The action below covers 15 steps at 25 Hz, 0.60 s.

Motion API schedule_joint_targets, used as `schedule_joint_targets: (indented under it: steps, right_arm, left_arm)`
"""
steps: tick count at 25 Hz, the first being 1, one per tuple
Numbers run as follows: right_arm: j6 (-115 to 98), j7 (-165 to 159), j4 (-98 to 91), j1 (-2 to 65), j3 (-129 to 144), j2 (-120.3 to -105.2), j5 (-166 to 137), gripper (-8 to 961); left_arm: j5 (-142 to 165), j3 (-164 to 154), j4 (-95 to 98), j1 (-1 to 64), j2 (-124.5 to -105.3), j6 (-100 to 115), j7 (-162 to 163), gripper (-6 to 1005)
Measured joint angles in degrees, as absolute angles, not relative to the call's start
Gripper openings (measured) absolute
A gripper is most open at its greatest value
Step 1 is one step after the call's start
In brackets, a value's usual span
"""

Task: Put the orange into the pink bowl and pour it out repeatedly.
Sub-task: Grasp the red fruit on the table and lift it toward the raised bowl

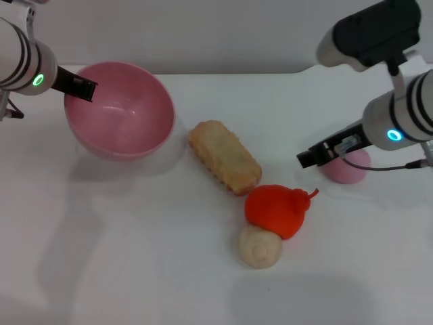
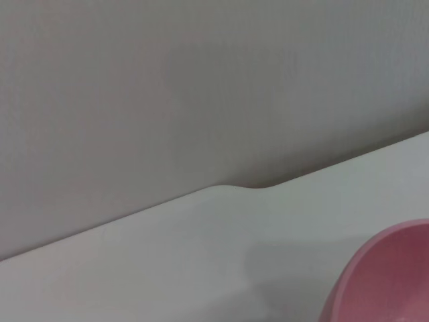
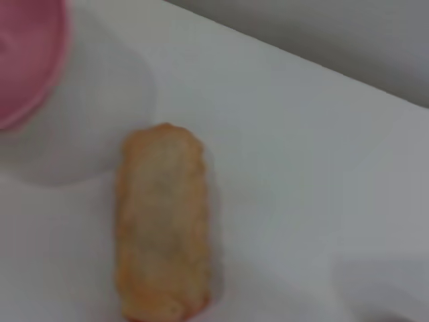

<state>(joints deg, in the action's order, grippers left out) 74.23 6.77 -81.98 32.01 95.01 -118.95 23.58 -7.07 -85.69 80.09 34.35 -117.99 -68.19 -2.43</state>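
The pink bowl [image 1: 125, 112] hangs tilted at the back left, its empty inside facing the table's middle. My left gripper [image 1: 81, 87] is shut on its left rim. A part of the bowl [image 2: 389, 275] shows in the left wrist view, and a part of the bowl [image 3: 27, 60] in the right wrist view too. The orange [image 1: 276, 208] lies on the table right of centre, its stem tip pointing right. My right gripper [image 1: 312, 157] hovers above and to the right of the orange, apart from it, holding nothing.
A tan bread-like roll [image 1: 224, 157] lies between bowl and orange; the roll [image 3: 164, 221] shows in the right wrist view. A beige ball [image 1: 260, 245] touches the orange's near side. A pale pink ball [image 1: 348, 168] sits behind the right gripper. The white table [image 1: 135, 257] ends at a far edge.
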Motion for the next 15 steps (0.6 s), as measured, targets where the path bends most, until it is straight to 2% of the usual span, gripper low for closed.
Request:
schedule_joint_targets:
  steps: [15]
  right_arm:
    - [67.8, 6.0, -83.1, 30.8, 101.9, -119.18, 31.2, 591]
  left_arm:
    - [-6.5, -86.1, 77.7, 36.1, -117.95, -68.1, -2.6, 39]
